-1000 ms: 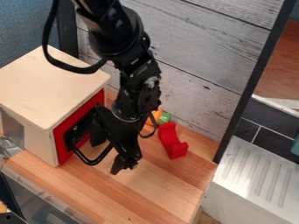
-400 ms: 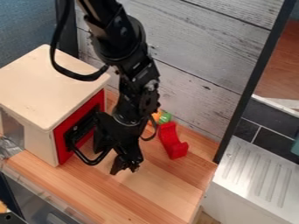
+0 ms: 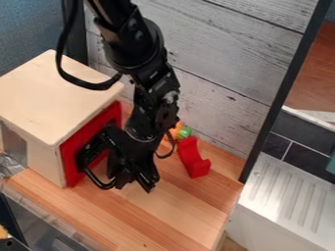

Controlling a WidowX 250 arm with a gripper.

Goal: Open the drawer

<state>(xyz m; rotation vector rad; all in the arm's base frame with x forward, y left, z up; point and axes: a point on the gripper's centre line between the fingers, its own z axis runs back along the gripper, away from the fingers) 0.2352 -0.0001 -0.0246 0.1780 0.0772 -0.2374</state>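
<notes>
Black hand (image 3: 135,183) closing, 2 fingers drawing together, left of the frame's lower centre, just right of the red drawer's (image 3: 68,164) black handle (image 3: 93,179)

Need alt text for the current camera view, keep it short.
Black robot arm angles down from the top edge, its gripper just right of the black handle on the red front of a pale wooden box. To the right, a curved red piece lies on the wood counter.
</notes>
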